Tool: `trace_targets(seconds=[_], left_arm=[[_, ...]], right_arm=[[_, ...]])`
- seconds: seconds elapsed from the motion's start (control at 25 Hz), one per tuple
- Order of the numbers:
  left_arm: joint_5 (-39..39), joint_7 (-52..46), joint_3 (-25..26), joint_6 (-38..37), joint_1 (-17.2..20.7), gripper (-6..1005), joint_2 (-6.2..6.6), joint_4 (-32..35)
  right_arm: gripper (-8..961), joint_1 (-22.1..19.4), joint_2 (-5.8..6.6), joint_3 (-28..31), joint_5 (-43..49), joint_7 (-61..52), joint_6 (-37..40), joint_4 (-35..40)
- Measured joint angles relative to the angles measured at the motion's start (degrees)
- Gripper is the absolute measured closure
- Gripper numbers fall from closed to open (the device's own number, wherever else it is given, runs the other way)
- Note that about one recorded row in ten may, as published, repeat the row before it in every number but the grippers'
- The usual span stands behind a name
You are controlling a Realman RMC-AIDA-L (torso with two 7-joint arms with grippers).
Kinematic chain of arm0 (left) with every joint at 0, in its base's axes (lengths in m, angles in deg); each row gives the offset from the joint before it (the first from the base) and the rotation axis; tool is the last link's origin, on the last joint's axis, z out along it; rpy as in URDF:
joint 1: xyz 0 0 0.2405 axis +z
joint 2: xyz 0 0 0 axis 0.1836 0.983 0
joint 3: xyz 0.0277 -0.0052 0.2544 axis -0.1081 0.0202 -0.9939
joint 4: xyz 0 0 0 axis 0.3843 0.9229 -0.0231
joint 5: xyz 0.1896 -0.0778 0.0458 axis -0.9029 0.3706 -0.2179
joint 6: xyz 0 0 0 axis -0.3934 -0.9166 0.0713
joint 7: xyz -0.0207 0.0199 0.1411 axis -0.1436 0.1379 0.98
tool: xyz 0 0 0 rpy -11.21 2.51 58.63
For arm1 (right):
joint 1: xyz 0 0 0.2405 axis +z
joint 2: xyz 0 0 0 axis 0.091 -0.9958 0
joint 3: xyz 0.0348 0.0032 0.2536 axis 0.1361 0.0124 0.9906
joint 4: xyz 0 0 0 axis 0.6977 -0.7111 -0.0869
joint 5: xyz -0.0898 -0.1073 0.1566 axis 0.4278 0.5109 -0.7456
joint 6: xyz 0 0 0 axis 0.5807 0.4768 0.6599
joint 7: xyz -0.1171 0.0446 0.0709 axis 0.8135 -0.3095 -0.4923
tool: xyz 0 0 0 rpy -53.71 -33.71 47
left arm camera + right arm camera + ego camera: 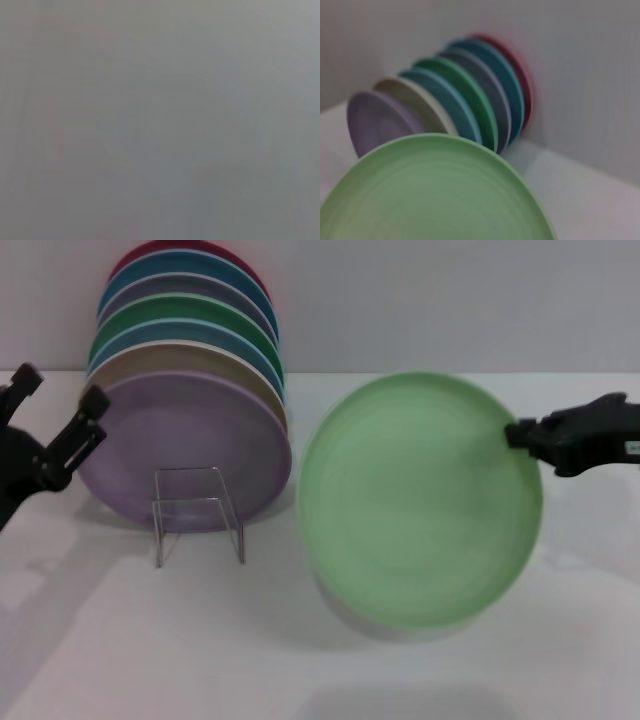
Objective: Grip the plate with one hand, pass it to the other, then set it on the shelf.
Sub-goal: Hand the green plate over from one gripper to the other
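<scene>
- A plain white table (120,640) runs up to a pale grey wall, and against that wall we see a row of coloured plates (190,360) standing on edge, the lilac plate (185,445) at its front.
- Our right gripper (522,433) reaches in from the right and is clenched on the rim of the mint-green plate (420,500), which hangs upright and slightly tilted above the table, its face toward us and its shadow on the surface below.
- Our right wrist view shows the same plate (430,195) filling the foreground, with the row of plates behind it.
- Our left gripper (58,415) is moving at the far left with its fingers spread, well apart from the mint-green plate and just beside the lilac one.
- The metal wire shelf (197,512) stands in front of the lilac plate, between our two grippers; nothing rests on it yet.
- Our left wrist view shows only flat grey.
- We judge the hand-over still to come. The risk lies in the grip: held by one point on its rim, the plate could swing or slip if it is moved quickly.
- A left gripper closing off-centre, or a release on the right before the left has hold, would drop it.
- The stacked row sits close to the left gripper's path, and a careless reach could knock the lilac plate or the light shelf.
</scene>
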Motion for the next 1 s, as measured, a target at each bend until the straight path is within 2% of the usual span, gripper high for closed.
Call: trace_targets(seconds=[0.12,0.16,0.2,0.28,0.32,0.36,0.4,0.44,0.48,0.56,0.6,0.64,0.68,0.76,1.0], left_arm=[[0.0,-1.0,-1.9,5.3,1.4,190,3.9,-8.9],[0.0,-2.0,-3.0,9.2,2.2,190,6.41,-14.9],[0.0,-2.0,-3.0,9.2,2.2,190,6.41,-14.9],[-0.1,-4.6,-4.9,12.9,2.0,190,9.6,-19.8],[-0.1,-5.7,-5.6,13.9,1.7,190,10.69,-21.2],[-0.1,-8.4,-7.2,15.9,0.7,190,13.08,-24.1],[-0.1,-8.4,-7.2,15.9,0.7,190,13.08,-24.1],[-0.1,-10.4,-8.3,18.3,-0.4,190,14.97,-26.1],[-0.1,-11.0,-8.7,19.2,-0.8,190,15.52,-26.8],[-0.1,-12.4,-10.1,23.2,-2.2,190,17.47,-29.6],[-0.1,-12.4,-10.1,23.2,-2.2,190,17.47,-29.6],[-0.1,-12.7,-10.7,25.2,-2.9,190,18.28,-30.9],[-0.1,-12.8,-11.5,30.3,-3.8,190,19.21,-33.9],[-0.1,-12.6,-11.5,33.1,-4.0,190,19.4,-35.7],[-0.1,-12.3,-11.1,39.7,-4.3,190,20.41,-40.4]], right_arm=[[941,-3.6,-0.09,1.0,-5.5,7.0,3.1,0.7],[942,-4.9,-0.19,1.8,-7.6,11.3,4.7,2.3],[942,-4.9,-0.19,1.8,-7.6,11.3,4.7,2.3],[941,-5.4,-0.27,2.6,-9.6,15.3,5.4,4.5],[941,-5.4,-0.27,2.9,-10.6,17.4,5.6,5.9],[941,-5.4,-0.28,3.2,-11.3,18.9,5.8,6.7],[941,-5.3,-0.29,3.4,-12.3,21.0,6.2,7.9],[941,-5.3,-0.29,3.5,-13.5,23.4,6.6,8.7],[940,-5.2,-0.29,3.6,-15.0,26.3,6.9,9.8],[940,-5.1,-0.29,3.8,-20.8,35.2,7.9,13.2],[940,-5.1,-0.29,3.8,-20.8,35.2,7.9,13.2],[940,-4.9,-0.24,4.0,-22.7,37.8,8.2,14.7],[940,-4.6,-0.21,4.2,-24.3,40.4,8.4,16.4],[941,-3.4,-0.2,4.8,-28.0,48.4,8.6,21.4],[942,-0.6,-0.01,6.8,-29.0,54.6,8.8,27.6]])
